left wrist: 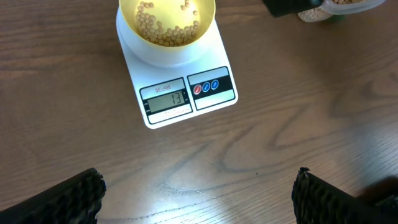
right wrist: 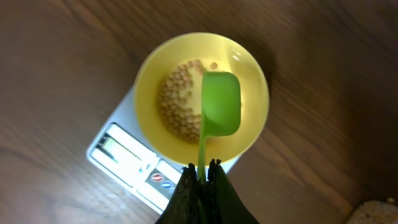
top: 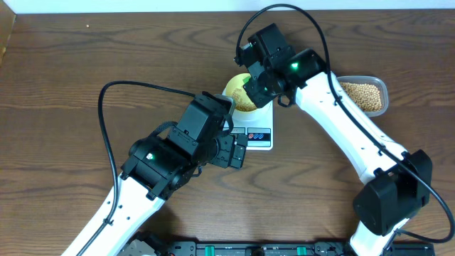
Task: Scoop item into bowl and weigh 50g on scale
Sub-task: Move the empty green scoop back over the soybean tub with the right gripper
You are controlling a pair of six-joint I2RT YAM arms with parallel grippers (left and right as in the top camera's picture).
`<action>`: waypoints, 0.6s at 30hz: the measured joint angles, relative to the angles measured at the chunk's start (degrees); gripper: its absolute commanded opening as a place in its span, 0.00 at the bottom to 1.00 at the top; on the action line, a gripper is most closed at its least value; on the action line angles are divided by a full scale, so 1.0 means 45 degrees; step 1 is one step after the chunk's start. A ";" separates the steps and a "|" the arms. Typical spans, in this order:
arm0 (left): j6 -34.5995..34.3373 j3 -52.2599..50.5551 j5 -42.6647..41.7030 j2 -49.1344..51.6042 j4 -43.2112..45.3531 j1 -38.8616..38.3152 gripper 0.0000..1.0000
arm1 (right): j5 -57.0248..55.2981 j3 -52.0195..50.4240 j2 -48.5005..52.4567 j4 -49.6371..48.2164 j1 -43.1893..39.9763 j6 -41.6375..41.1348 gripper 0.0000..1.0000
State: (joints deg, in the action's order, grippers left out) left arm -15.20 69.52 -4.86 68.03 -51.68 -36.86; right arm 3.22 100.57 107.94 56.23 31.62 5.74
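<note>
The pale yellow bowl (right wrist: 252, 121) stands on the white scale (right wrist: 127, 158), with a layer of beige beans (right wrist: 177, 109) in it. My right gripper (right wrist: 205, 167) is shut on the handle of a green scoop (right wrist: 221, 102), which hangs over the bowl's middle; no beans show on the scoop. In the left wrist view the bowl (left wrist: 126, 15) and scale (left wrist: 186, 93) lie ahead, and the display reads 13. My left gripper (left wrist: 199, 199) hovers open over bare table just in front of the scale, nothing between its fingers (left wrist: 68, 199). From overhead, the right gripper (top: 250, 87) covers part of the bowl (top: 234, 89).
A clear plastic tub (top: 364, 96) holding more beans sits to the right of the scale, behind the right arm. The left arm (top: 163, 160) reaches diagonally up from the bottom left, and a black cable loops over the wooden table beside it.
</note>
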 measured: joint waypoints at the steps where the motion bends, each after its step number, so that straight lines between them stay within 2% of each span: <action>1: 0.0000 0.0000 -0.0005 0.0000 0.0000 0.0000 0.98 | 0.0151 0.0219 -0.0024 0.0160 -0.0005 -0.0107 0.01; 10: 0.0000 0.0000 -0.0010 0.0000 0.0000 0.0000 0.98 | 0.0806 0.1982 -0.1413 0.1540 -0.0884 -0.0831 0.01; 18: 0.0000 0.0000 -0.0058 0.0000 0.0000 0.0000 0.98 | -0.0024 0.2244 -0.2691 0.4435 -0.3915 -0.1171 0.01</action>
State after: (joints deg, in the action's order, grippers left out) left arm -15.20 69.52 -5.13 68.03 -51.68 -36.86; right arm 3.11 110.67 95.83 76.18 14.00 0.47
